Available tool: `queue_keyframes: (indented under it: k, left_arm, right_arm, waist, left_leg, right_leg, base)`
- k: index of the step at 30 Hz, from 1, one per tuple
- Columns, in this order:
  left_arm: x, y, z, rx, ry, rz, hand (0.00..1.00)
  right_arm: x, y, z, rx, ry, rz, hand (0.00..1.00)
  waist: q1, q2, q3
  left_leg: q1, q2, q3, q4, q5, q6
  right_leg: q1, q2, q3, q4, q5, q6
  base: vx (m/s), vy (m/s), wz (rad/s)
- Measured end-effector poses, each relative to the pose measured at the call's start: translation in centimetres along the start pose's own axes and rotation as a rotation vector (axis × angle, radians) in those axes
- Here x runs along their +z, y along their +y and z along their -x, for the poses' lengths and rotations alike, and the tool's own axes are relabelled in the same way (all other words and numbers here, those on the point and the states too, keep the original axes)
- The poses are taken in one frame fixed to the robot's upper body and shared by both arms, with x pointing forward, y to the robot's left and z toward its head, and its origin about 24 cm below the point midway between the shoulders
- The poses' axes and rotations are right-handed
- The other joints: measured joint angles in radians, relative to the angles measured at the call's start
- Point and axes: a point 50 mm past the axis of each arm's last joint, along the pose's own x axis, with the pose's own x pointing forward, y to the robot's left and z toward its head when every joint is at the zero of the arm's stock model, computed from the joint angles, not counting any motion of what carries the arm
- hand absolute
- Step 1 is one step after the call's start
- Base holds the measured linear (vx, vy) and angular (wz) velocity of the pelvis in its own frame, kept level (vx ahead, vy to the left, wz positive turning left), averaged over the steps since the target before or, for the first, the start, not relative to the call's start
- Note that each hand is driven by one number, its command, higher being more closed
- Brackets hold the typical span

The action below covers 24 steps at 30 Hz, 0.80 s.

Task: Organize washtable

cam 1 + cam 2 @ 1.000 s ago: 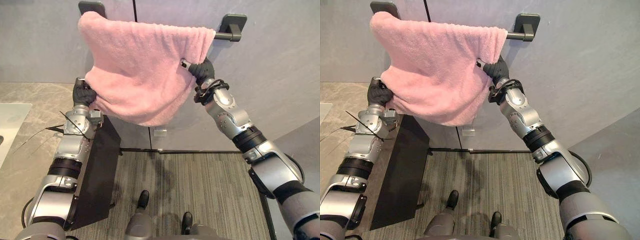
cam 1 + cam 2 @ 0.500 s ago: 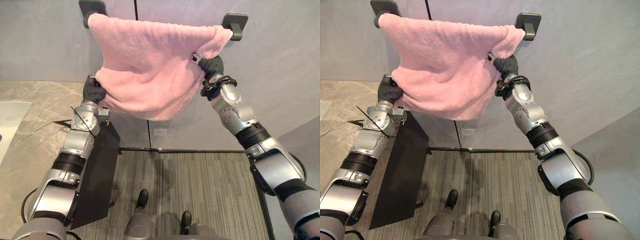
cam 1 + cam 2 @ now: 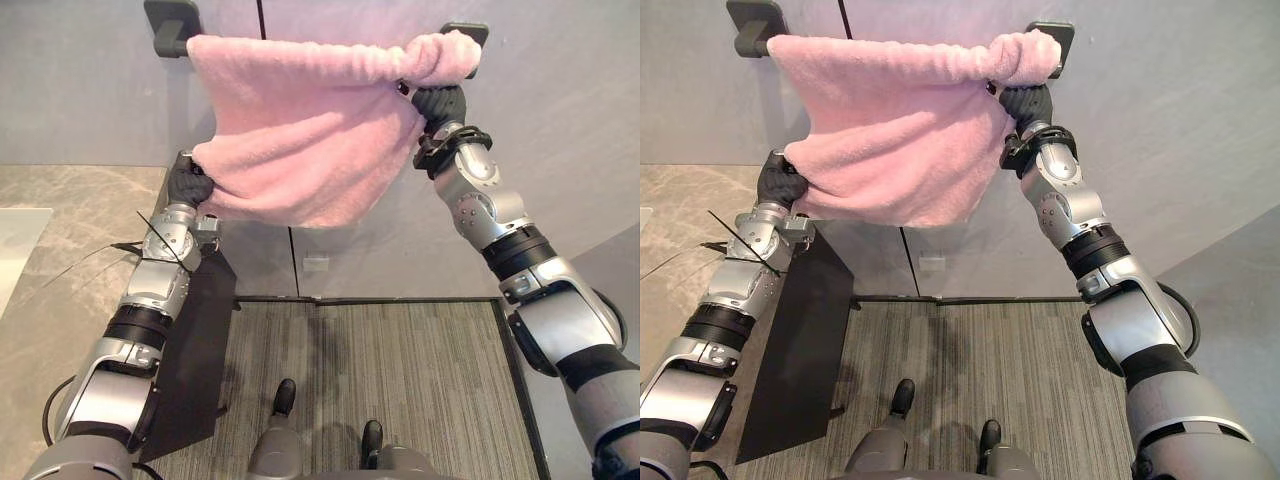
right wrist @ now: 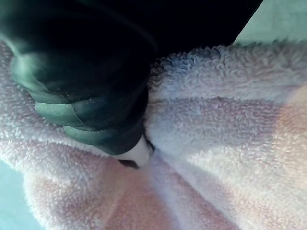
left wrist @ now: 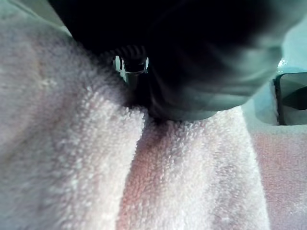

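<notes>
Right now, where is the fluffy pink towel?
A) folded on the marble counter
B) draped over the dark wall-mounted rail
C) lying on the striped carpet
B: the fluffy pink towel hangs over the dark wall-mounted rail, held at its edges by the left hand and the right hand.

A pink towel hangs draped between two dark wall brackets; the right hand clutches its bunched upper corner just under the right bracket; the left hand grips its lower corner, above the counter edge.
</notes>
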Motion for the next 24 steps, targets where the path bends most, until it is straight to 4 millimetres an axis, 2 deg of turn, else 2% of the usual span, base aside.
queue_keyframes:
  k: [9, 16, 21, 24]
  left_arm:
    - [-1.6, 1.1, 0.7, 0.047, 0.061, 0.058, 0.00]
    - [-2.0, 2.5, 1.3, 0.083, 0.072, 0.092, 0.00]
    - [-2.3, 3.5, 1.7, 0.114, 0.078, 0.093, 0.00]
    - [-1.9, 5.0, 2.1, 0.171, 0.053, 0.106, 0.00]
  right_arm:
    - [-1.1, 0.5, 0.7, 0.171, 0.088, 0.098, 0.00]
    - [-2.1, -0.2, 1.8, 0.205, 0.115, 0.099, 0.00]
    - [-3.8, -2.3, 3.5, 0.199, 0.178, 0.121, 0.00]
    - [-4.6, -5.0, 4.8, 0.110, 0.205, 0.101, 0.00]
  waist:
    - [-0.001, 0.000, 0.000]
    - [0.000, 0.002, 0.001]
    - [0.000, 0.002, 0.001]
    - [0.001, 0.002, 0.001]
  left_leg:
    - [0.002, 0.001, 0.009, 0.000, 0.000, 0.000]
    - [0.014, 0.001, 0.011, 0.000, -0.001, 0.000]
    - [0.016, 0.001, 0.011, 0.000, -0.001, 0.000]
    - [0.022, 0.001, 0.011, 0.000, -0.001, 0.000]
  right_leg:
    - [-0.003, 0.000, 0.008, -0.001, 0.001, 0.000]
    - [0.009, 0.000, 0.009, -0.001, 0.000, 0.000]
    - [0.012, 0.000, 0.009, -0.001, 0.001, 0.001]
    - [0.019, -0.001, 0.008, -0.004, 0.001, 0.001]
  base:
    - [0.00, 0.000, -0.02]
    - [0.00, 0.000, 0.00]
    - [0.00, 0.000, 0.00]
    - [0.00, 0.000, 0.00]
